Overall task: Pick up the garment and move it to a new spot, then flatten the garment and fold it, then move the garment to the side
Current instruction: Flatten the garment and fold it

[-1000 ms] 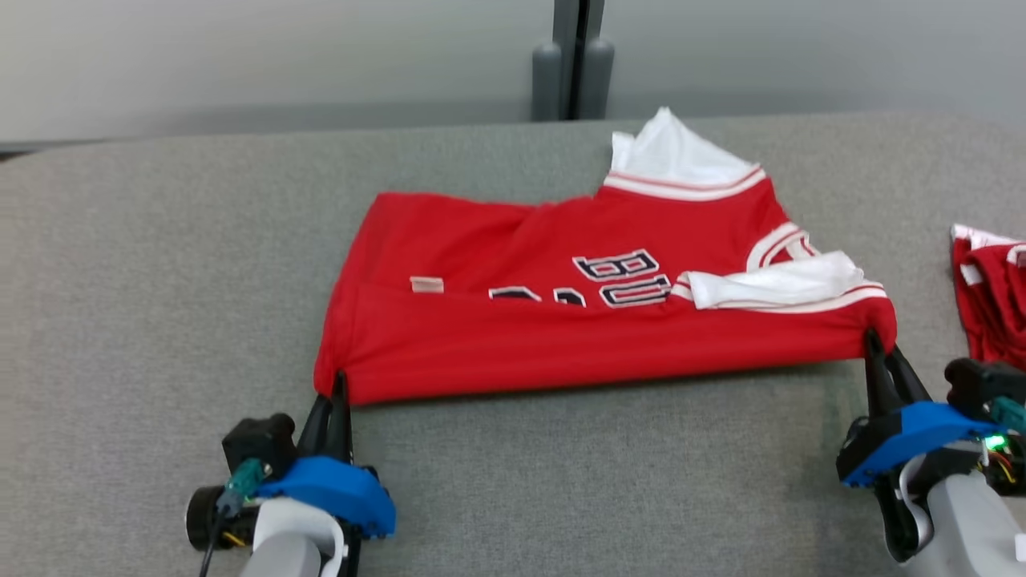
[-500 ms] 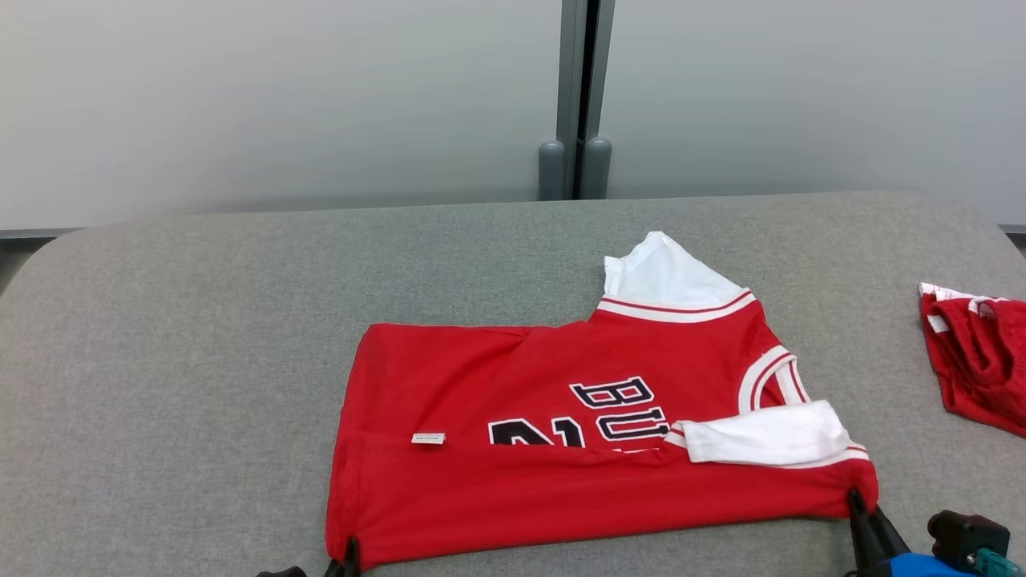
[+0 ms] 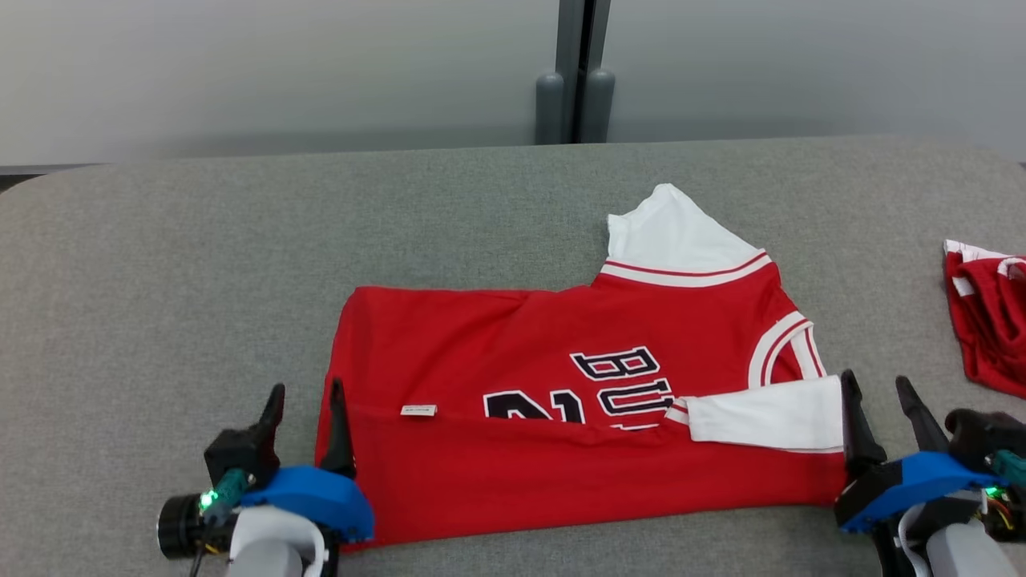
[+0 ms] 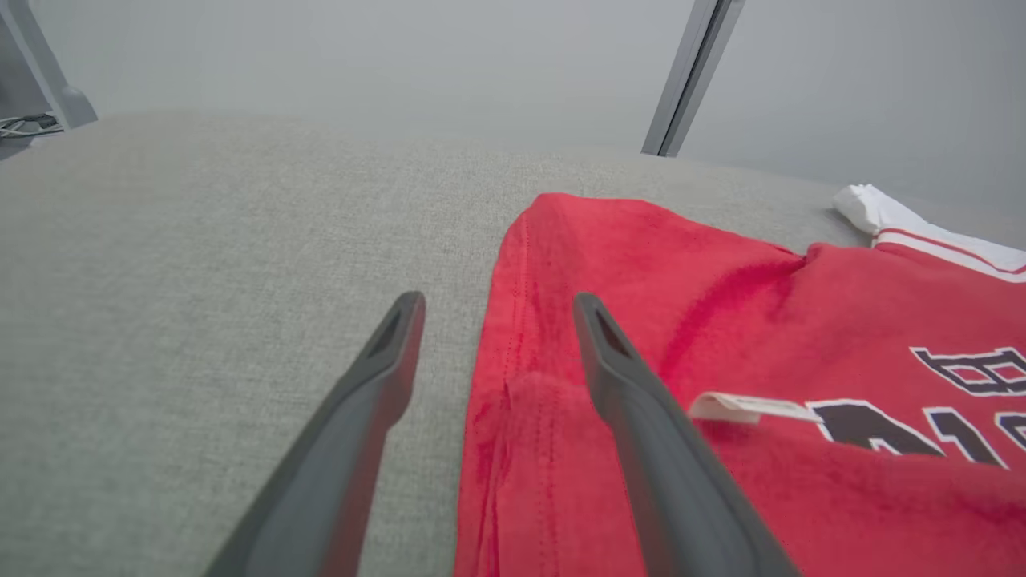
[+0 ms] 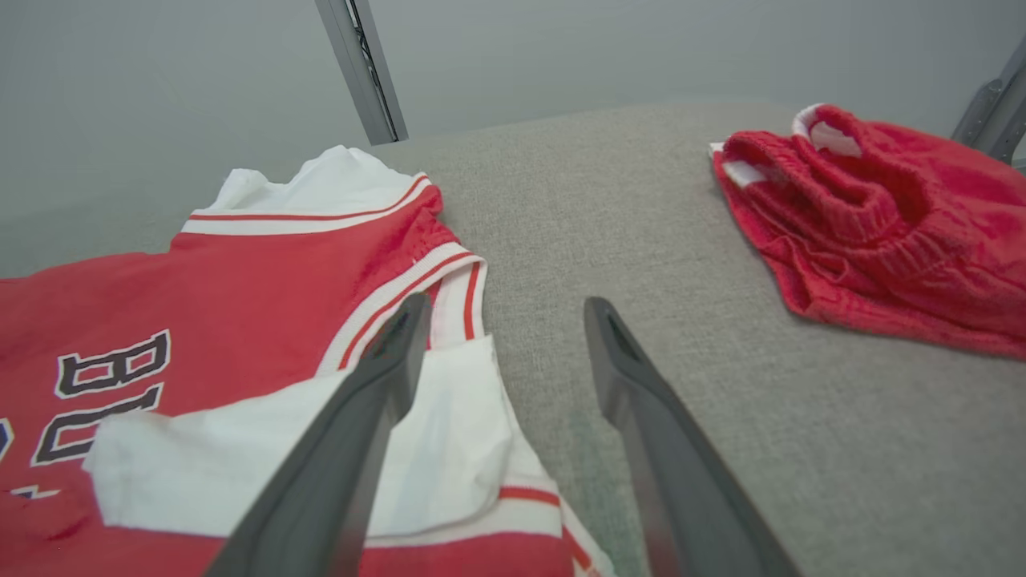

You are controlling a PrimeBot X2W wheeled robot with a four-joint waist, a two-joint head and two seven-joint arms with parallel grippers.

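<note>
The garment [image 3: 497, 353], a red jersey with white trim and dark lettering, lies flat on the grey table [image 3: 160, 280], its near part folded up over the front. My left gripper [image 3: 306, 390] is open at the garment's near left corner. In the left wrist view the left gripper [image 4: 497, 300] straddles the hem of the garment [image 4: 721, 320], one finger over cloth and one over table. My right gripper [image 3: 875, 381] is open at the near right corner. In the right wrist view the right gripper [image 5: 506, 303] has its left finger over the white sleeve of the garment [image 5: 240, 296].
A second red piece of clothing [image 3: 990, 312] lies bunched at the table's right edge, to the right of my right gripper, and shows as the red bundle [image 5: 882, 216] in the right wrist view. A grey wall with a vertical post [image 3: 573, 72] stands behind the table.
Both grippers were shut on the garment's near corners and have opened, letting go. The garment now rests on the table. The head camera has also shifted.
</note>
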